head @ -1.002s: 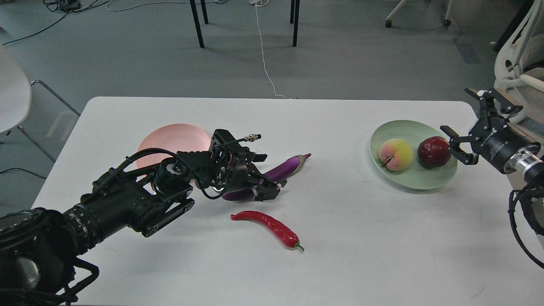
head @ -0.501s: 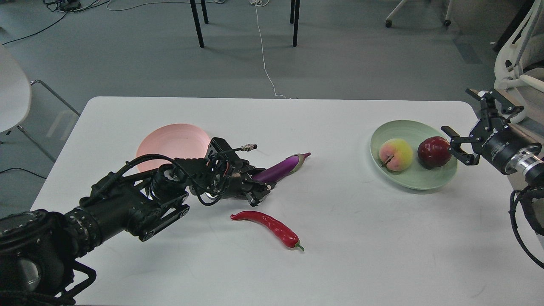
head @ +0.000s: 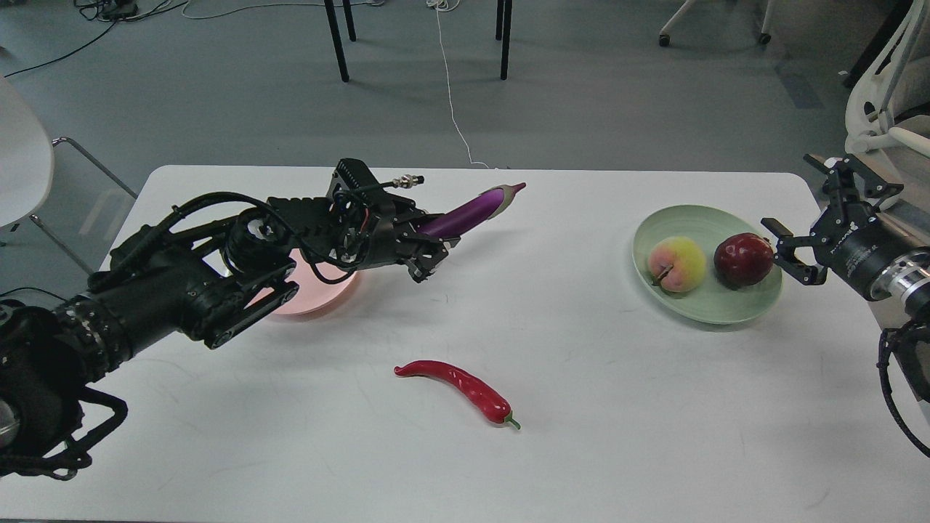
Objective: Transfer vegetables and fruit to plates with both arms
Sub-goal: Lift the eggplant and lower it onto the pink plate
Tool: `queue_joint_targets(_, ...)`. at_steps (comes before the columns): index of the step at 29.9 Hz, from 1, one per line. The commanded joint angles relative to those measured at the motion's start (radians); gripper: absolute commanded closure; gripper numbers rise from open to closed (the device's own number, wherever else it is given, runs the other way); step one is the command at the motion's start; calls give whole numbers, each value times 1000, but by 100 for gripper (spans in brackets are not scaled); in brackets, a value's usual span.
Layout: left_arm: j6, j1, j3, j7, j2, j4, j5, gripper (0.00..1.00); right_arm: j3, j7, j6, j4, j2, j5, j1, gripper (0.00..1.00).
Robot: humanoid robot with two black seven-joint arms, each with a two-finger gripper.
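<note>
Grey flooring with loose cables and black furniture legs lies beyond a white table point(head: 596, 407) with rounded corners.

Pink plate point(head: 309, 294): located at the left of the table, largely covered by the left arm. The visible portion holds nothing.

Left arm: enters from the lower left edge and extends up and to the right across the pink plate. The left gripper point(head: 425, 250) is at its far end, jaws clamped on the thick end of the eggplant point(head: 468, 211). The eggplant is held clear of the table surface, tilted, with its greyish cap pointing up and to the right. Its shadow falls on the table below.

Chili pepper point(head: 461, 388): lies flat on the bare table near the centre front, green stem toward the lower right, well apart from both plates and both grippers.

Green plate point(head: 708, 312): located at the right of the table. It contains two items side by side: the peach point(head: 677, 264) on the left, and the dark red fruit point(head: 742, 259) on the right.

Right arm: enters from the right edge. The right gripper point(head: 806, 236) points left, jaws apart and holding nothing, its lower finger just beside the dark red fruit; contact cannot be confirmed.
</note>
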Motion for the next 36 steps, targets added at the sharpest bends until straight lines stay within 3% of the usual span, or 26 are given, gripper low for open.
queue_joint_targets(1,-16,0,15,5,120,2,0,89,-2,0,-3,2,2,0,0,2)
queue_joint_targets(7,-16,75,10,5,318,0,0,89,-2,0,-9,2,8,0,0,2)
queue_joint_targets(11,-11,128,-2,3,371,-1,0,89,0,0,-9,2,14,0,-2,2)
queue_joint_targets(17,-3,189,-28,8,362,0,0,86,5,0,-9,1,17,-1,-7,2)
queue_joint_targets(26,-3,189,-35,9,316,6,0,80,5,0,-9,1,17,-1,-13,2)
queue_joint_targets(33,-3,189,-35,9,283,20,0,70,5,0,-11,2,15,-2,-14,2)
queue_joint_targets(36,-3,186,-35,8,283,40,0,59,5,0,-11,4,12,0,-16,2)
